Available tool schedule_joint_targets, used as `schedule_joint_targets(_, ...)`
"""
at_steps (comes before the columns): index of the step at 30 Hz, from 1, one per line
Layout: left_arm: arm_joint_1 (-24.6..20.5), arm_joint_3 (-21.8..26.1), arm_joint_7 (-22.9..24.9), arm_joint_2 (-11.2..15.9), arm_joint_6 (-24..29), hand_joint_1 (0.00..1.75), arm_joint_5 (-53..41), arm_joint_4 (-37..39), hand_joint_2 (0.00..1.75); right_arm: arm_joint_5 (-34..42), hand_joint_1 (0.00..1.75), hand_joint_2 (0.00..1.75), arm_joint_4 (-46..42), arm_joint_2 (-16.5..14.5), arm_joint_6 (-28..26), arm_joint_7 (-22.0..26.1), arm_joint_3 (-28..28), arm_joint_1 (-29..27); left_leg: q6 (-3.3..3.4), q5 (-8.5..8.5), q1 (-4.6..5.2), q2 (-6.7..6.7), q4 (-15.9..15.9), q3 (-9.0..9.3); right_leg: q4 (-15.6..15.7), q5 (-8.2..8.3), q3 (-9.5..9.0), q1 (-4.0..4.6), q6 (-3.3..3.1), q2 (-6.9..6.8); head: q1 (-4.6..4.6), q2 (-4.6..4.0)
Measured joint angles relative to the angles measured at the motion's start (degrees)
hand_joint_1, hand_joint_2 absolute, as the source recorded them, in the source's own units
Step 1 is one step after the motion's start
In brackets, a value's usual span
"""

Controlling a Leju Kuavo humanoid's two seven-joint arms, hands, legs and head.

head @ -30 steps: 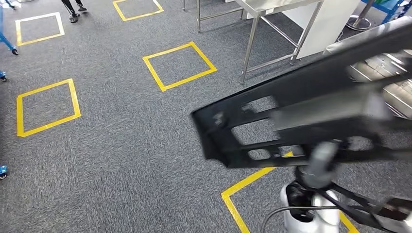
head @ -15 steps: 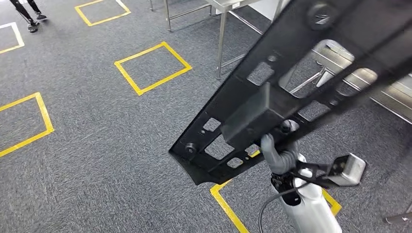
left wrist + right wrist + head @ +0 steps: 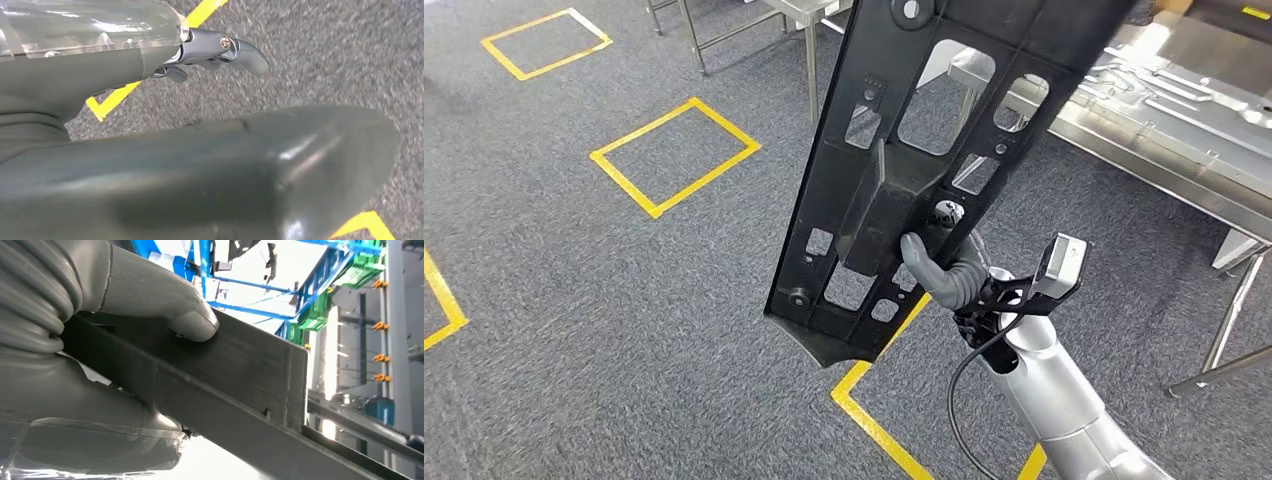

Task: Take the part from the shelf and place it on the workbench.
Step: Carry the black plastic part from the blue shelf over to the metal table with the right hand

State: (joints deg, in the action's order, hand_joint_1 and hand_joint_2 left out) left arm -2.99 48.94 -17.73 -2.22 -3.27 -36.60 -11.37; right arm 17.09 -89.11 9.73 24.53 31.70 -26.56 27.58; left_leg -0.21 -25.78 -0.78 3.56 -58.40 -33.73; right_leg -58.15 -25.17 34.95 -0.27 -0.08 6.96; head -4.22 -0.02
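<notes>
From the head view, the right hand (image 3: 939,268) grips the long black part (image 3: 904,170) by a raised block near its middle, its grey thumb hooked round the block's edge. The part is held up off the grey carpet (image 3: 574,300), tilted, with its pointed lower end toward the robot and its upper end running out of the picture above the steel workbench (image 3: 1164,130). The bench stands to the right, with pressed metal sheets lying on it. Yellow tape squares (image 3: 674,155) mark the carpet. In the left wrist view, the left hand (image 3: 220,50) hangs over the carpet with its fingers (image 3: 247,55) loosely curled; it seems to hold nothing, though much of it is hidden, so I cannot tell its state for sure. In the right wrist view, the thumb (image 3: 165,300) presses flat on the part's black bar (image 3: 225,385), and blue racks (image 3: 320,285) stand behind.
</notes>
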Motion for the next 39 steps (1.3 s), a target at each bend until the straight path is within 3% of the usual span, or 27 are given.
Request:
schedule_joint_targets(1,-0.1,0.1,-0.2,-0.1,0.0,0.0,0.0,0.0,0.0,0.5,1.75,1.75,0.4,0.1,-0.1,0.2,-0.1,0.2,0.33,0.12,-0.02,-0.56,0.2,0.08,-0.1,-0.09,0.08,-0.04,0.32,-0.02,0.0,0.0)
schedule_joint_targets(3,-0.2,0.3,-0.3,-0.2,-0.1,0.0,0.0,0.0,0.0,1.0,1.75,1.75,0.8,0.4,-0.4,0.6,-0.1,0.5,1.05,0.35,-0.19,-1.74,0.7,0.3,-2.6,-1.71,1.27,0.16,0.84,-2.32,0.02,0.0)
schedule_joint_targets(5,-0.2,0.4,-0.2,-0.3,-0.1,0.0,-0.1,0.0,0.0,1.3,1.75,1.75,1.0,0.4,-0.8,1.0,-0.1,0.4,1.52,0.31,-0.15,-3.01,0.9,0.39,-9.6,-5.24,4.69,0.09,1.24,-5.46,0.02,0.0)
schedule_joint_targets(6,-0.1,0.5,-0.1,-0.3,-0.1,0.0,-0.1,0.0,0.0,1.3,1.75,1.75,1.1,0.4,-1.0,1.1,-0.1,0.2,1.61,0.23,-0.08,-3.71,0.9,0.39,-13.5,-6.74,6.68,-0.06,1.42,-6.16,0.02,0.0)
schedule_joint_targets(7,-0.1,0.6,0.0,-0.3,0.0,0.0,-0.1,0.0,0.0,1.3,1.75,1.75,1.2,0.4,-1.1,1.2,-0.1,0.0,1.65,0.14,-0.04,-4.38,0.9,0.41,-16.0,-7.35,8.02,-0.21,1.54,-6.45,0.02,0.0)
schedule_joint_targets(8,0.0,0.6,0.0,-0.4,0.0,0.0,-0.2,0.0,0.0,1.3,1.75,1.75,1.4,0.4,-1.2,1.3,-0.1,-0.2,1.63,0.04,0.0,-5.06,0.8,0.46,-16.5,-6.89,8.36,-0.31,1.6,-6.6,0.02,0.0)
schedule_joint_targets(10,-0.1,0.6,0.1,-0.5,0.1,0.0,-0.3,0.0,0.0,1.1,1.75,1.75,1.6,0.4,-1.3,1.5,-0.1,-0.3,1.48,-0.21,0.1,-6.31,0.8,0.78,-10.7,-3.33,5.38,-0.29,1.31,-7.42,0.01,0.0)
schedule_joint_targets(12,-0.1,0.7,0.2,-0.5,0.1,0.0,-0.4,0.0,0.0,0.9,1.75,1.75,1.7,0.3,-1.4,1.6,-0.1,-0.1,1.1,-0.56,0.35,-7.42,0.8,1.18,-2.7,-0.51,1.18,0.31,0.55,-9.89,0.02,0.0)
schedule_joint_targets(14,-0.1,0.7,0.5,-0.5,0.1,0.0,-0.4,0.0,0.0,0.7,1.75,1.75,1.7,-0.1,-1.5,1.8,-0.1,0.1,0.58,-0.9,0.58,-8.51,0.8,1.46,0.3,-0.09,-0.29,0.92,-0.03,-11.0,0.01,0.0)
schedule_joint_targets(16,-0.1,1.0,0.7,-0.5,0.2,0.0,-0.2,0.0,0.0,0.6,1.75,1.75,1.7,-0.5,-1.7,1.8,-0.1,0.2,-0.01,-1.24,0.7,-9.61,0.8,1.76,0.5,0.02,-0.3,0.88,-0.38,-9.64,0.0,0.0)
schedule_joint_targets(18,-0.2,1.3,0.8,-0.4,0.3,0.0,0.0,0.0,0.0,0.5,1.75,1.75,1.7,-0.9,-1.9,1.6,-0.1,0.3,-0.65,-2.56,0.54,-8.49,-0.7,1.49,1.0,0.24,-0.65,0.46,-0.83,-8.46,-0.01,0.0)
schedule_joint_targets(19,-0.3,1.5,0.8,-0.3,0.4,0.0,0.0,0.0,0.0,0.5,1.75,1.75,1.7,-1.2,-1.9,1.4,0.0,0.4,-0.92,-4.02,0.42,-7.12,-3.2,0.46,1.2,0.33,-0.83,0.24,-1.04,-7.89,-0.01,0.0)
schedule_joint_targets(21,-0.2,1.8,0.9,-0.2,0.5,0.0,0.3,0.0,0.0,0.5,1.75,1.75,1.9,-2.0,-1.9,1.1,0.0,0.5,-1.2,-7.59,0.22,-4.65,-11.2,-3.29,1.2,0.3,-0.86,0.15,-1.28,-6.63,0.0,0.0)
schedule_joint_targets(22,0.0,2.0,0.9,-0.1,0.5,0.0,0.4,0.0,0.0,0.5,1.75,1.75,2.0,-2.3,-1.8,0.9,-0.1,0.5,-1.28,-8.56,0.2,-4.21,-14.5,-5.04,1.1,0.28,-0.87,0.16,-1.32,-5.88,0.0,0.0)
schedule_joint_targets(23,0.1,2.1,0.9,0.0,0.6,0.0,0.4,0.0,0.0,0.5,1.75,1.75,2.2,-2.5,-1.7,0.8,-0.1,0.5,-1.29,-8.37,0.2,-4.08,-15.8,-5.95,1.1,0.26,-0.9,0.16,-1.32,-5.11,0.0,0.0)
schedule_joint_targets(24,0.1,2.2,1.0,0.0,0.6,0.0,0.5,0.0,0.0,0.5,1.75,1.75,2.3,-2.6,-1.6,0.8,-0.1,0.5,-1.24,-6.92,0.18,-4.0,-14.6,-5.68,1.0,0.22,-0.95,0.15,-1.27,-4.35,0.0,0.0)
schedule_joint_targets(25,0.2,2.3,1.0,0.0,0.6,0.0,0.5,0.0,0.0,0.5,1.75,1.75,2.4,-2.8,-1.5,0.7,-0.1,0.5,-1.15,-4.63,0.12,-3.6,-11.2,-4.37,0.8,0.14,-1.01,0.12,-1.16,-3.61,0.0,0.0)
schedule_joint_targets(27,0.2,2.5,0.9,0.0,0.5,0.0,0.6,0.0,0.0,0.5,1.75,1.75,2.5,-3.1,-1.3,0.7,0.0,0.7,-0.84,-1.16,-0.17,-1.18,-3.4,-1.11,0.4,-0.1,-0.87,0.09,-0.77,-2.25,0.0,0.0)
schedule_joint_targets(29,0.1,2.9,0.9,0.0,0.5,0.0,0.6,0.0,0.0,0.5,1.75,1.75,2.6,-3.5,-1.2,0.7,0.0,0.8,-0.46,-0.53,-0.29,0.59,-0.2,0.29,0.1,-0.12,-0.39,-0.01,-0.15,-1.06,-0.01,0.0)
schedule_joint_targets(31,0.0,3.0,0.8,0.0,0.5,0.0,0.6,0.0,0.0,0.5,1.75,1.75,2.7,-3.6,-1.1,0.6,0.0,0.8,0.14,-0.47,-0.24,-0.18,0.0,0.41,0.1,0.04,-0.05,-0.15,0.56,-0.15,-0.01,0.0)
schedule_joint_targets(32,-0.1,3.1,0.8,0.0,0.4,0.0,0.6,0.0,0.0,0.5,1.75,1.75,2.8,-3.6,-1.1,0.6,0.0,0.9,0.53,-0.37,-0.28,-0.75,0.3,0.53,-0.1,-0.2,0.11,-0.08,0.86,-0.79,0.0,0.0)
schedule_joint_targets(34,-0.2,3.1,0.8,-0.1,0.4,0.0,0.6,0.0,0.0,0.5,1.75,1.75,2.8,-3.6,-1.1,0.6,0.1,1.1,1.23,-0.2,-0.41,-2.05,0.7,0.79,-3.7,-2.31,1.83,0.05,1.35,-3.73,0.01,0.0)
schedule_joint_targets(35,-0.1,3.1,0.8,-0.1,0.4,0.0,0.6,0.0,0.0,0.5,1.75,1.75,2.8,-3.6,-1.1,0.7,0.1,1.2,1.42,-0.23,-0.33,-2.68,0.8,0.86,-7.2,-4.03,3.55,0.05,1.55,-5.37,0.01,0.0)
schedule_joint_targets(37,0.0,3.1,0.8,0.0,0.4,0.0,0.6,0.0,0.0,0.5,1.75,1.75,3.0,-3.6,-1.1,0.7,0.1,1.1,1.56,-0.35,-0.17,-4.01,0.7,0.86,-14.6,-6.83,7.45,-0.12,1.81,-6.54,0.01,0.0)
schedule_joint_targets(38,0.0,3.1,0.8,0.0,0.4,0.0,0.6,0.0,0.0,0.5,1.75,1.75,3.1,-3.6,-1.1,0.7,0.1,1.1,1.58,-0.44,-0.1,-4.68,0.7,0.89,-16.3,-6.91,8.42,-0.14,1.81,-6.68,0.01,0.0)
schedule_joint_targets(39,0.0,3.1,0.8,0.0,0.4,0.0,0.6,0.0,0.0,0.5,1.75,1.75,3.2,-3.6,-1.1,0.7,0.1,1.0,1.57,-0.55,-0.02,-5.32,0.7,0.99,-15.7,-5.88,8.14,-0.11,1.69,-6.82,0.01,0.0)
